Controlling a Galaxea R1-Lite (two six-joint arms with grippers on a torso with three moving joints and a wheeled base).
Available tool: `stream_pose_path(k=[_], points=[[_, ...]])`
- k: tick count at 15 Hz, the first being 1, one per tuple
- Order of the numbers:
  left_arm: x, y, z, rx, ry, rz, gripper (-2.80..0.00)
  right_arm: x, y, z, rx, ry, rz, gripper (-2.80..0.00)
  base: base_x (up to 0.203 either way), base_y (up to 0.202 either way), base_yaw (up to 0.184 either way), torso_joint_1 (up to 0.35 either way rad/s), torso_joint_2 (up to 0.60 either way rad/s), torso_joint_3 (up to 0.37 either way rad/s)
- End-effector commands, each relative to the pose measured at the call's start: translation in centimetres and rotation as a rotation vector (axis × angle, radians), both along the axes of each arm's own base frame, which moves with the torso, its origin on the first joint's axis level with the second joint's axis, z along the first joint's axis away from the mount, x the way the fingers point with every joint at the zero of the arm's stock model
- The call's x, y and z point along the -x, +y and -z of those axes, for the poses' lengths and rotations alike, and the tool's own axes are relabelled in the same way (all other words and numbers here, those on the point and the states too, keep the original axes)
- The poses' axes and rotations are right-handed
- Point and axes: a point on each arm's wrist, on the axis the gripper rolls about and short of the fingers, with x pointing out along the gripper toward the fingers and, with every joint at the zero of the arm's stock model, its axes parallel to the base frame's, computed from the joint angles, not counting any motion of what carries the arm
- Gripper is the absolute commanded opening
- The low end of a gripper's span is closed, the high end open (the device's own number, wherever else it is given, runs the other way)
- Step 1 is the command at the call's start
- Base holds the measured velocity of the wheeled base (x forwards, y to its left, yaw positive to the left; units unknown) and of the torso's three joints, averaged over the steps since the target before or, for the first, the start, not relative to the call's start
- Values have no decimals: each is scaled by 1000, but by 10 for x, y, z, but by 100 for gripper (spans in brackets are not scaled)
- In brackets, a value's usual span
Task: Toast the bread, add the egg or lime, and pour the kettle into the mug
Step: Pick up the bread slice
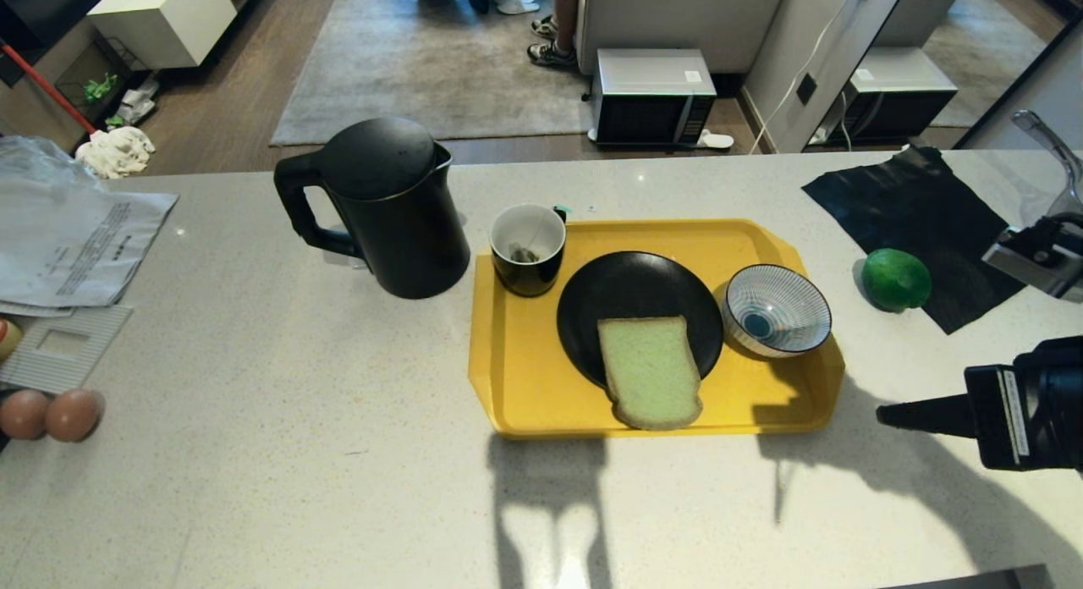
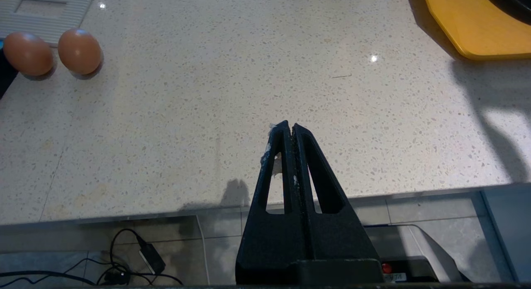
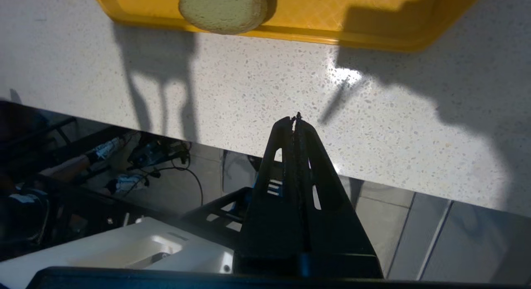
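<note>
Right gripper point(image 1: 884, 416) empty, jaws pressed together, tips aimed toward the yellow tray point(image 1: 525, 386), where the bread point(image 1: 650, 371) overhangs the black plate point(image 1: 626, 293) ahead, probably awaiting pickup; left gripper point(image 2: 289, 127) likewise closed, parked.

Bread point(image 3: 224, 6) – and tray point(image 3: 373, 35) – cut off by the frame's edge.

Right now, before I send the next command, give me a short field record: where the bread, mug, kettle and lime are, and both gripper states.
bread: on the black plate, near end overhanging onto the yellow tray
mug: on tray, far left corner, teabag inside
kettle: on counter, left of tray, lid on
lime: on counter, right of tray, beside black cloth
right gripper: shut, empty, right of tray
left gripper: shut, empty, over counter's near edge
</note>
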Motion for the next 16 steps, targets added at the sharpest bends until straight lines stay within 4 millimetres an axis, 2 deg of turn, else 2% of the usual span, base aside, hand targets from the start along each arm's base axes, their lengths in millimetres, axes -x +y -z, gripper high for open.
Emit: stream_pose_path(k=[1, 11, 16], points=[[-1, 0, 5, 0, 14, 0, -280, -3, -2, -2, -62, 29, 71, -280, 0, 0, 0, 0, 0, 0], [-1, 0, 5, 0, 14, 0, -280, 9, -3, 4, -148, 79, -9, -280, 0, 0, 0, 0, 0, 0], [-1, 0, 5, 0, 14, 0, -280, 21, -9, 14, -168, 70, -2, -280, 0, 0, 0, 0, 0, 0]])
